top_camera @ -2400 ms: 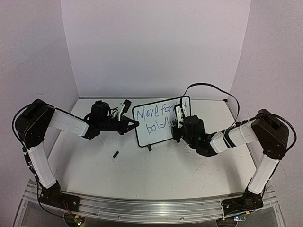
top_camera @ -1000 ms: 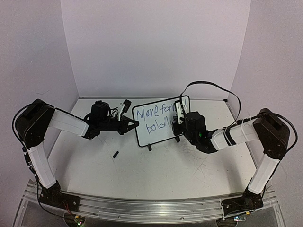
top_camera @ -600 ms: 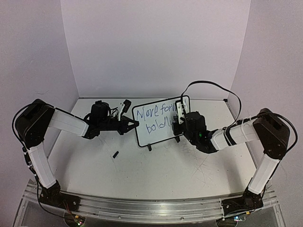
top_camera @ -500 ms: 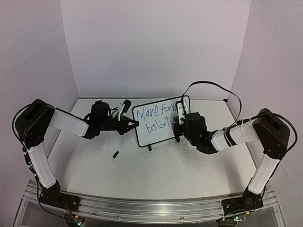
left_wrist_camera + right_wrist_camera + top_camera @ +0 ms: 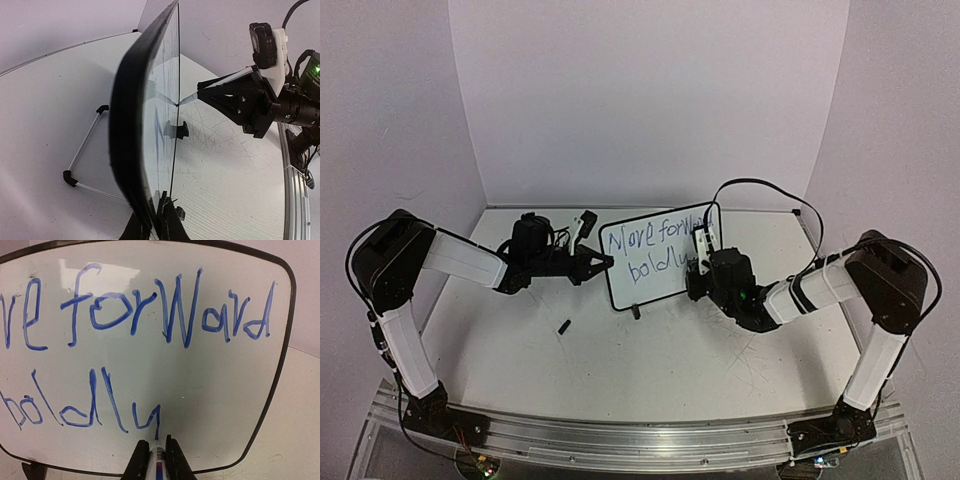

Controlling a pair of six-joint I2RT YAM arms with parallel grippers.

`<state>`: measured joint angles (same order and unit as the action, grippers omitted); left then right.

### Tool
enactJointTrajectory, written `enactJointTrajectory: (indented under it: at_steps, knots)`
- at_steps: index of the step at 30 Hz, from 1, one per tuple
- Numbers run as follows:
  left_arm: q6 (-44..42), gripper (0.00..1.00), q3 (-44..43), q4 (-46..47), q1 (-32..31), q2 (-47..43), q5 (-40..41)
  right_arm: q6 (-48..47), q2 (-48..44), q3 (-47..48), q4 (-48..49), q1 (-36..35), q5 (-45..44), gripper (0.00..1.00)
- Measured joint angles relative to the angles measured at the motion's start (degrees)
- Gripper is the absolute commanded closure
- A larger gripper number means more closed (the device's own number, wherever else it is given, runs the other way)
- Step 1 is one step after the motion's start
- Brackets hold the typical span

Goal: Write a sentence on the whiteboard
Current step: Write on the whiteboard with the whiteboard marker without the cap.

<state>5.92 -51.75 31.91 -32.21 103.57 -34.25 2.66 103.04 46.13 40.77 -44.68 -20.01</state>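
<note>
Right arm has dropped lower and nearer along the whiteboard (image 5: 665,286) since a second ago; left arm unchanged.

Top view: whiteboard stands mid-table, toward the far side, with the blue sentence (image 5: 655,242) on it. Left fingers (image 5: 601,262) pinch its left edge. Right fingers (image 5: 697,268) at its lower right. Small black cap (image 5: 563,326) lies on the table (image 5: 650,365), near-left of the board.

Left wrist view: board seen edge-on, clamped; marker (image 5: 189,99) tip touches its face; wire stand (image 5: 85,145) behind.

Right wrist view: fingers closed tight on the marker, tip at the tail of the "y" in "boldly".
</note>
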Motion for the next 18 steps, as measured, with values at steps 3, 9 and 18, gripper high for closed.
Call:
enactJointTrajectory:
  at_steps: [3, 9, 18]
  knots:
    - [0.05, 1.0, 0.0, -0.01, 0.0, 0.0, 0.13, 0.3, 0.71, -0.13, 0.02, -0.01, -0.03, 1.0]
    - [0.08, 1.0, 0.0, -0.01, 0.0, 0.0, 0.27, 0.46, 1.24, -0.17, 0.73, -0.03, -0.02, 1.0]
    - [0.05, 1.0, -0.05, 0.11, 0.01, 0.0, 1.04, 0.48, 5.13, 0.2, 1.48, -0.81, 0.01, 1.0]
